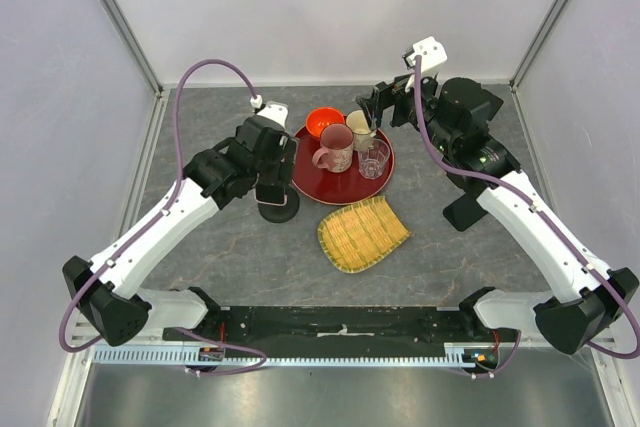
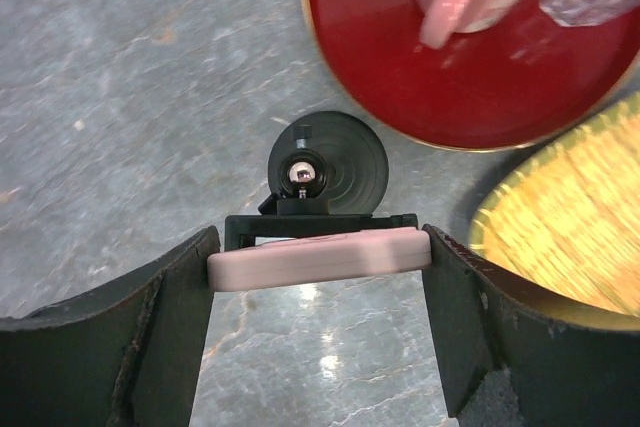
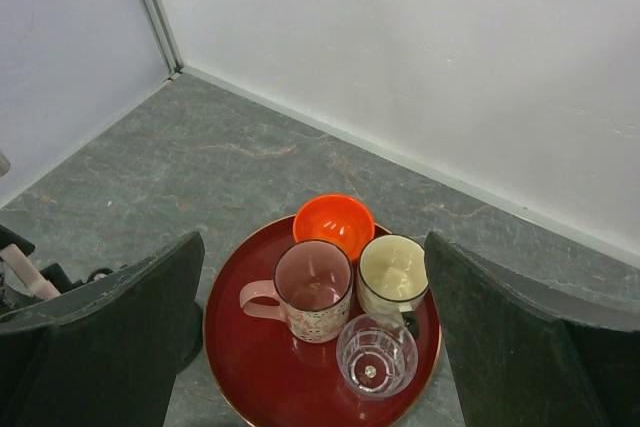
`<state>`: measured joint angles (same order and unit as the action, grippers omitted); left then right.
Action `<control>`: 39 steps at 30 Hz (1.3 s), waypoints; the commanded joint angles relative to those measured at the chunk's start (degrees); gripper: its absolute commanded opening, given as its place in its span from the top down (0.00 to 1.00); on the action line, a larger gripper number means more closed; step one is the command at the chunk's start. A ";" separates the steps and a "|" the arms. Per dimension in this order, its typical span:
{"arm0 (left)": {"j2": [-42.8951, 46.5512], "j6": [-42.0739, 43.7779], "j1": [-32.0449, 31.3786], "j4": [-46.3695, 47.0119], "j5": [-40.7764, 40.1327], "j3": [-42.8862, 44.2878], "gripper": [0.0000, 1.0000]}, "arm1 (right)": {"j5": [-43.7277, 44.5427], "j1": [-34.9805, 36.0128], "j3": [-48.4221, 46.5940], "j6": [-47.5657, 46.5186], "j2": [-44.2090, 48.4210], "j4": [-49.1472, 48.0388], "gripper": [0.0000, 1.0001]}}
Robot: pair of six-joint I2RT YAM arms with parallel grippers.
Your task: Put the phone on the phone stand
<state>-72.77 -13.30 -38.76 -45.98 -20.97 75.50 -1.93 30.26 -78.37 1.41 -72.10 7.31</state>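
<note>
Nearest, the woven basket point(image 1: 362, 234) lies flat on the tabletop point(image 1: 250, 259). Just beyond it, the left claw point(image 2: 320, 239) is pinching the pink phone point(image 2: 320, 259) by its two long sides, right at the bracket of the black phone stand point(image 2: 328, 162). Further back, the red tray point(image 3: 258, 379) carries a pink mug point(image 3: 313, 289), a clear glass point(image 3: 376, 352), a cream cup point(image 3: 393, 269) and an orange bowl point(image 3: 333, 222). Above them hovers the right claw point(image 1: 378, 107), spread wide.

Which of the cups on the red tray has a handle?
The pink mug, handle sticking out sideways; the cream cup has a dark one too, and the clear glass shows none.
</note>
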 commanded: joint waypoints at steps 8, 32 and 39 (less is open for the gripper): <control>0.35 -5.86 9.83 -4.04 -15.25 6.41 0.98 | -0.44 -0.29 0.58 -0.35 0.29 -2.21 0.02; -23.19 27.18 42.01 41.31 11.39 17.74 0.98 | -3.95 -0.99 0.67 -0.88 -3.31 -2.13 0.02; -29.79 28.86 43.95 50.09 17.28 21.09 0.98 | -3.87 -1.43 0.23 -1.06 -5.86 -2.21 0.02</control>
<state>-101.91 11.42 4.75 -10.50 -8.08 91.83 -4.86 29.32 -78.02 1.08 -76.47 7.27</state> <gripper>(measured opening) 0.816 0.982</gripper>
